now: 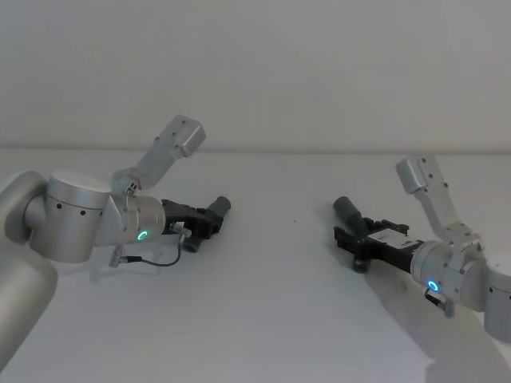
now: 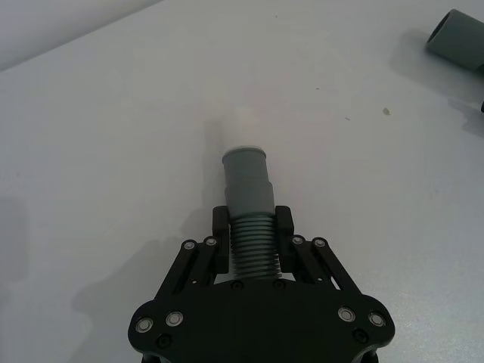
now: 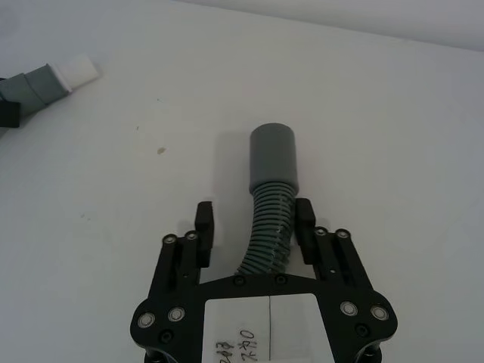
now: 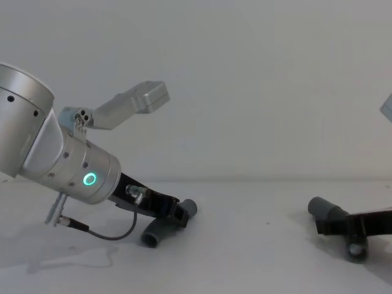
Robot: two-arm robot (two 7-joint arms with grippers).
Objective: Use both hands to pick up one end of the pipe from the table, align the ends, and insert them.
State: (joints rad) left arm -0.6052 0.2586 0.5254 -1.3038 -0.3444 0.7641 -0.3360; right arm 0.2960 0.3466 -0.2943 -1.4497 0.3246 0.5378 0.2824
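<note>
Two pipe pieces lie apart on the white table [image 1: 263, 303]. The left pipe piece [image 2: 248, 193] has a ribbed body, a grey cuff and a white tip [image 2: 246, 130]. My left gripper [image 2: 252, 227] is shut on its ribbed part just behind the cuff, also seen from the head [image 1: 209, 221] and chest [image 4: 176, 214]. The right pipe piece [image 3: 271, 170] has a cuff with an open round end pointing away. My right gripper [image 3: 254, 221] is open and straddles its ribbed body, with a gap beside one finger [image 3: 204, 223]. From the head, this gripper [image 1: 351, 242] sits low over that piece [image 1: 348, 209].
A small brown speck [image 3: 160, 150] marks the table between the two pieces. Each wrist view catches the other piece at a distance: the open cuff [image 2: 456, 35] and the white-tipped end [image 3: 57, 78]. A plain wall stands behind the table.
</note>
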